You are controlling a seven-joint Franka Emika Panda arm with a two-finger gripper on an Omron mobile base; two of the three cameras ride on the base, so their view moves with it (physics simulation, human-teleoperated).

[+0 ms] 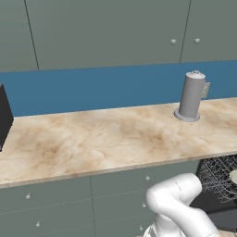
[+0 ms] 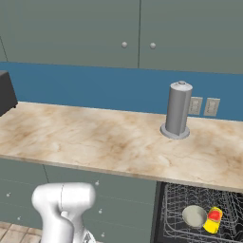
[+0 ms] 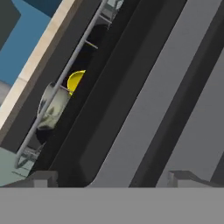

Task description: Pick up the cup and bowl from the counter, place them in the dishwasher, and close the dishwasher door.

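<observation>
Dishes racked, door left to shut.

The bowl [image 2: 193,215] and the yellow-and-red cup [image 2: 213,220] sit side by side in the wire rack of the open dishwasher [image 2: 199,213], under the right end of the bench [image 2: 95,137], where a tall grey canister [image 2: 177,110] stands near the far wall. The loading looks done; the closing step appears to be in hand. In the hand view the pincer [image 3: 111,177] hangs in front of the outer face of the grey dishwasher door [image 3: 144,109], jaws spread wide, holding nothing and touching nothing that can be made out. The next move likely calls for catching the door's edge and swinging it shut.
</observation>
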